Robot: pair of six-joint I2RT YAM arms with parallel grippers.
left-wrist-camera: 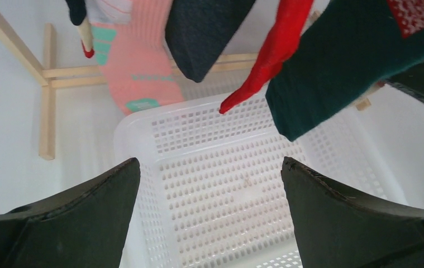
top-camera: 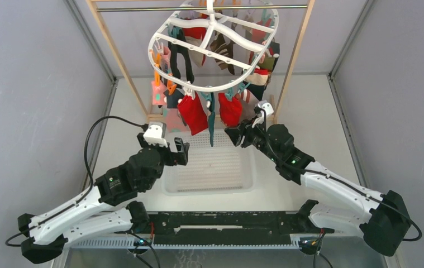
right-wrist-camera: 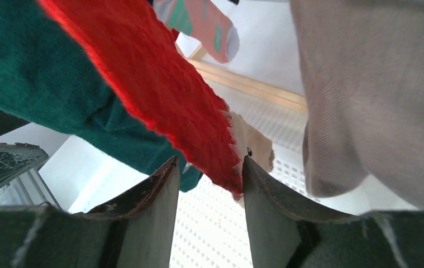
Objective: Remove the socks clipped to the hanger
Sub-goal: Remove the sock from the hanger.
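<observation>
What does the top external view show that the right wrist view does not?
Only top external: the whole white hanger, its orange clips, the rail above. Only right wrist: the tip of a red sock between the parted fingers of the right end effector. Both: that red sock, a dark teal sock, the wooden rack, the white mesh basket.

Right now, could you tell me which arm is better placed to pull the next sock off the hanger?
Right, probably: the tip of a red sock lies inside the right claw, while the left claw gapes above the basket, holding nothing.
</observation>
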